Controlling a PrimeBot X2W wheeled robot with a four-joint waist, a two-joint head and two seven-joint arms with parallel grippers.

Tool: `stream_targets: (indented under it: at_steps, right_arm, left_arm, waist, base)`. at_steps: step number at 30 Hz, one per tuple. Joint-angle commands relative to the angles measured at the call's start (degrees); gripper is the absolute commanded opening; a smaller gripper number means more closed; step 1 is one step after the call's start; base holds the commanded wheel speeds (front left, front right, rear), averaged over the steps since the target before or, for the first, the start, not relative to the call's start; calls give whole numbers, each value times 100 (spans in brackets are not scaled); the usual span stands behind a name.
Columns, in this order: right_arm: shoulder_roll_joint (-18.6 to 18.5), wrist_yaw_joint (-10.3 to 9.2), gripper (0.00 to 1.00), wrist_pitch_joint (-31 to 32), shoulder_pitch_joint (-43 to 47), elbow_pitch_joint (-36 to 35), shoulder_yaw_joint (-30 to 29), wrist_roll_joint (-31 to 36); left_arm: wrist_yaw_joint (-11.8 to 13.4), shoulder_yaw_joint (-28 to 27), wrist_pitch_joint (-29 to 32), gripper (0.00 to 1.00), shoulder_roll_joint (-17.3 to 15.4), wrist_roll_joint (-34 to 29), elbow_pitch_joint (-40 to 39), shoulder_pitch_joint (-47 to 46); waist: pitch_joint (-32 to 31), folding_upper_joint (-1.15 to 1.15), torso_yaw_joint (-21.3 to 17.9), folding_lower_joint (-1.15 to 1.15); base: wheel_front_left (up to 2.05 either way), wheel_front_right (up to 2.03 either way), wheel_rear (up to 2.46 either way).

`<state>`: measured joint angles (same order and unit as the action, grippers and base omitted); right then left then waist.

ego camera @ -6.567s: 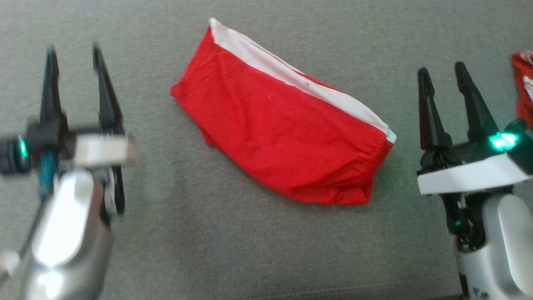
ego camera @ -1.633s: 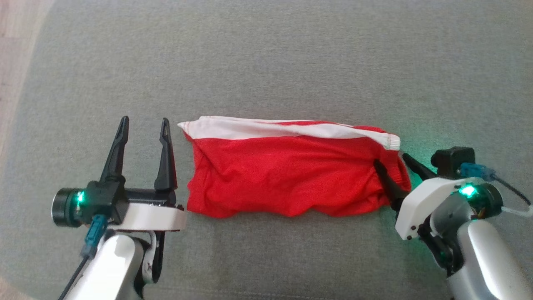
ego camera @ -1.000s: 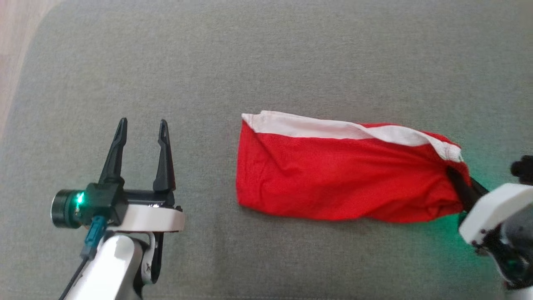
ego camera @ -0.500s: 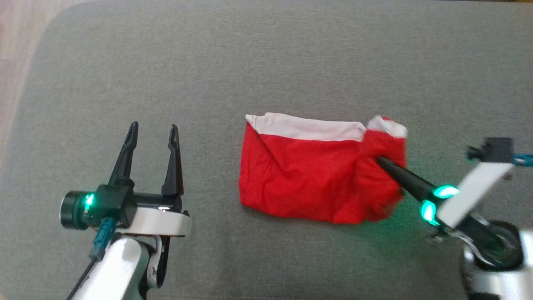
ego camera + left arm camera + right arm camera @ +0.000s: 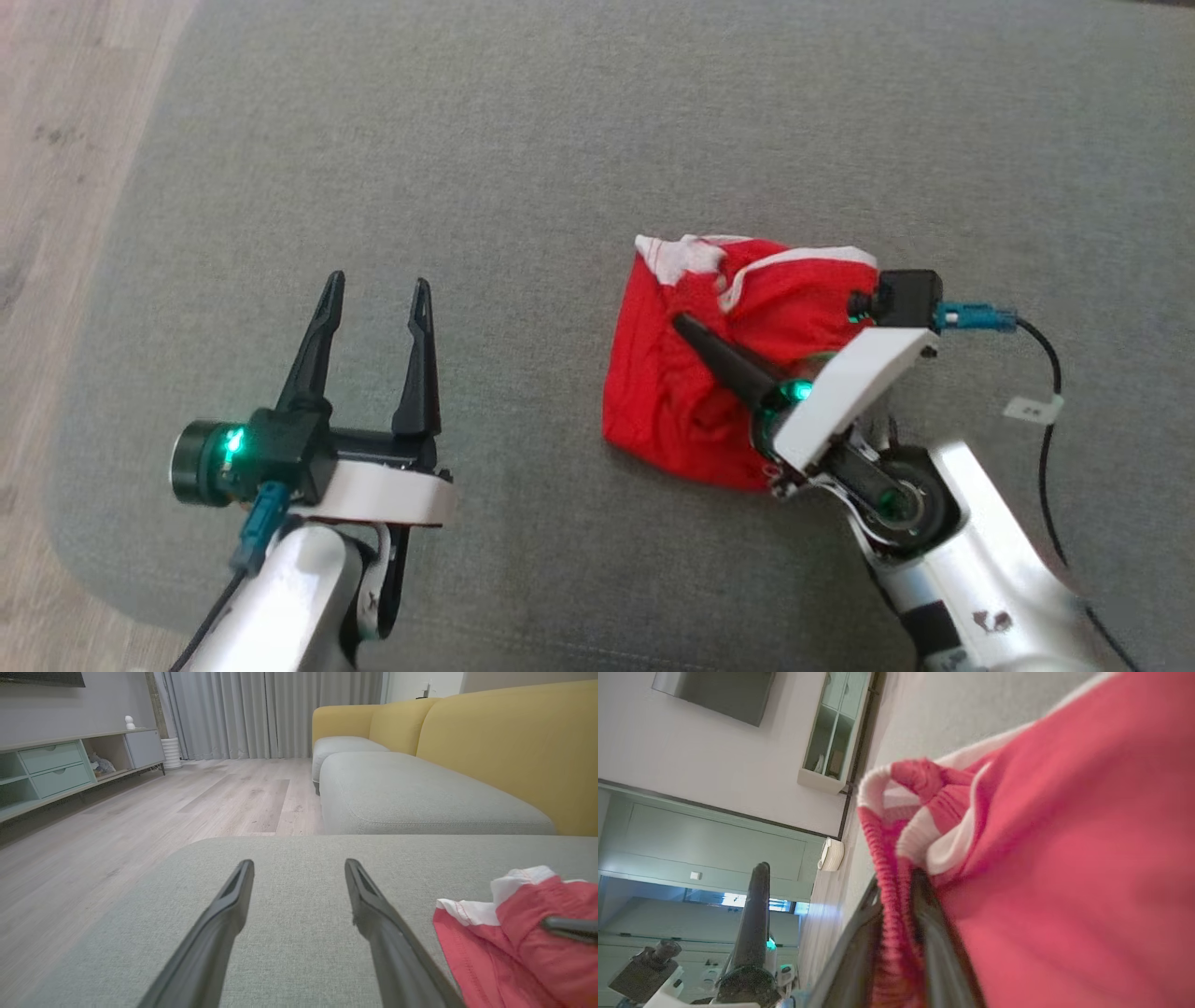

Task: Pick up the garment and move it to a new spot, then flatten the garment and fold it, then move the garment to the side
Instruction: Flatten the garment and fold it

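While garment (image 5: 665, 397) sits on grey cushion (image 5: 523, 140) | right jaws clamp it | left jaws apart | wood floor (image 5: 56, 187)

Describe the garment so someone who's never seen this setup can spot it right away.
Look at the big grey sofa cushion. Right of its middle lies a bunched garment, bright red with a white band at its far edge. It is the one piece of cloth there, pinched at its edge by the right tool.
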<state>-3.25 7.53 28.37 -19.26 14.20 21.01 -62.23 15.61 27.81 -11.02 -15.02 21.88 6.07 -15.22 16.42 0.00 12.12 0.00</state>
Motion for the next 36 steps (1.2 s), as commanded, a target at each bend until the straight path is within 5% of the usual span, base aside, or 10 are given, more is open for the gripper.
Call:
stream_targets:
  at_steps: [1, 6, 11, 16, 26, 36]
  right_arm:
    - [36, -4, 100, -268, -254, -186, 221, 155]
    - [-210, -4, 100, -1284, -467, -376, 871, 950]
    - [-892, -4, 100, -2812, -692, -738, 1469, 2320]
    - [-1283, -4, 100, -3798, -500, -845, 727, 3526]
    - [-1236, -4, 100, -3658, 790, -1537, -1477, 4319]
    - [-655, -4, 100, -3120, 1740, -2247, -1737, 4491]
  left_arm:
    - [-5, -206, -70, 100, -59, 45, -115, -218]
    - [9, -244, -137, 100, -40, 81, -38, -222]
    - [16, -285, -175, 100, -73, 106, -17, -220]
    - [90, -345, -168, 100, -154, 107, -31, -170]
    - [295, -542, -81, 100, -376, 155, -156, 56]
    - [525, -607, 49, 100, -666, 107, -261, 593]
  waist:
    - [46, 0, 46, 0]
    - [35, 0, -7, 0]
    - [-5, 0, -170, 0]
    - [-76, 0, -417, 0]
    - [-304, 0, -894, 0]
    - [-855, 0, -1242, 0]
  base:
    - [0, 0, 0]
    - [0, 0, 0]
    - [0, 0, 0]
    - [0, 0, 0]
    - [0, 0, 0]
    - [0, 0, 0]
